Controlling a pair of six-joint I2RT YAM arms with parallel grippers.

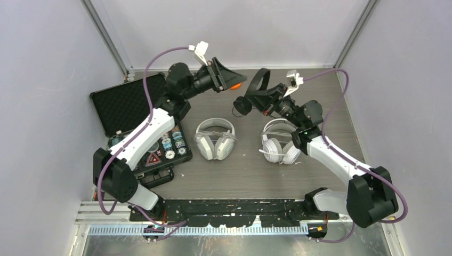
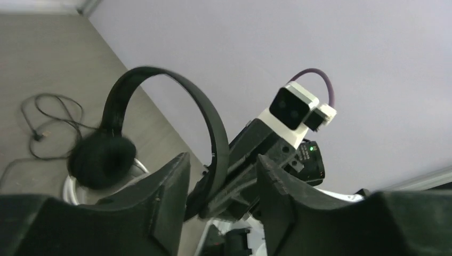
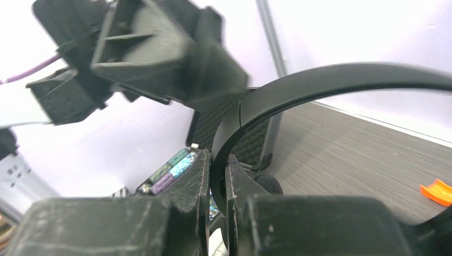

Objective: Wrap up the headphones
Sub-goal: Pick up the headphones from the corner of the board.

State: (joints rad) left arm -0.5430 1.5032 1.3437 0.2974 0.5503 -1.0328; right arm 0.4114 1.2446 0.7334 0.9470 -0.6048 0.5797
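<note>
Right gripper (image 3: 216,172) fingers clamped on the band of the black headset (image 2: 213,128), aloft over the tabletop's far edge, centre. Left gripper (image 1: 233,77) fingers apart, empty. Plan: hold the band steady, collect the slack cable (image 2: 50,120) and wind evenly.

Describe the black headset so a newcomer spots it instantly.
Start at the far middle of the wooden table, beyond the grey headset and the white headset lying flat. The black headset hangs above the surface, band clamped in the right end effector. It alone is thin and black.
</note>
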